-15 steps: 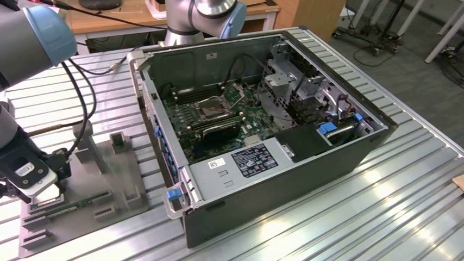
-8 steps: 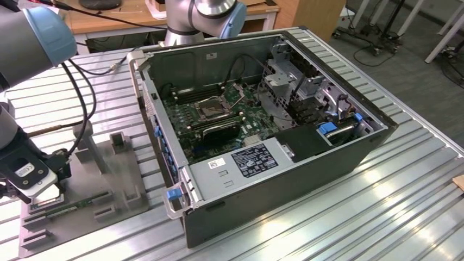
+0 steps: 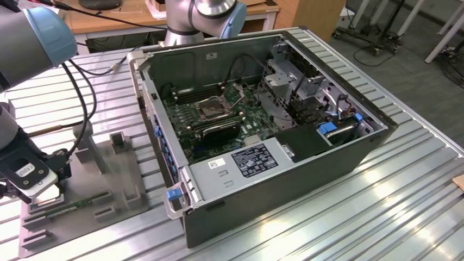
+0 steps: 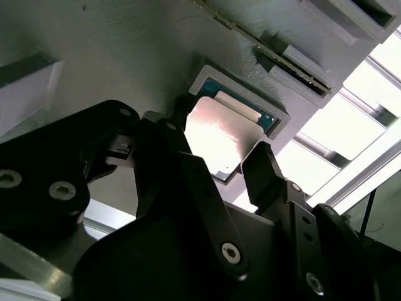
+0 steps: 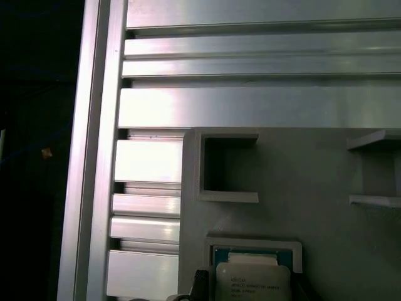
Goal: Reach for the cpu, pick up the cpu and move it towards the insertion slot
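Your black pincer (image 4: 219, 137) is hovering released over the grey plastic tray (image 4: 156, 50), fingers (image 4: 269, 182) straddling the small silvery square cpu (image 4: 223, 133) sitting in its recess.

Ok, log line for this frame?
gripper: low over cpu | cpu: seated in grey tray recess | insertion slot: inside open case, away from gripper | grasp: unconfirmed

The small, thin, square cpu (image 4: 219, 135) with a pale silvery metal face lies flat in a shallow framed pocket of the grey plastic tray (image 4: 125, 56). A blue-green border shows along its edge in both wrist views. The square insertion slot (image 3: 215, 109), a shiny metal frame around a dark centre, sits in the green circuit board (image 3: 250, 117).
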You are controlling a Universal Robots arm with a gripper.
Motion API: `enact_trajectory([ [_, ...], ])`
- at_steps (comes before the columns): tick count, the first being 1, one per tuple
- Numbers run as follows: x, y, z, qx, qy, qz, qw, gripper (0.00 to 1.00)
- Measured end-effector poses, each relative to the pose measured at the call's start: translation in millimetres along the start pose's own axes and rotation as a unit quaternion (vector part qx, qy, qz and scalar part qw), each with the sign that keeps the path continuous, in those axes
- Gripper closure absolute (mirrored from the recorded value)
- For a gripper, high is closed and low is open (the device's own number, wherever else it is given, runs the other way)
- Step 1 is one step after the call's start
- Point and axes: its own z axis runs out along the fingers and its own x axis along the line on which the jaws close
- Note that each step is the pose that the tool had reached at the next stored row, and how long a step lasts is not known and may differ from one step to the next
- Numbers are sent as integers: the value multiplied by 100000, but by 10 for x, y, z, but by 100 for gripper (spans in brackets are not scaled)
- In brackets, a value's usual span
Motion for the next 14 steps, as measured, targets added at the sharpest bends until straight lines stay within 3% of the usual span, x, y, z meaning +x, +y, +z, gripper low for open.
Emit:
enact_trajectory([
  [14, 0, 1, -27, -2, -2, -3, 100000, 38],
])
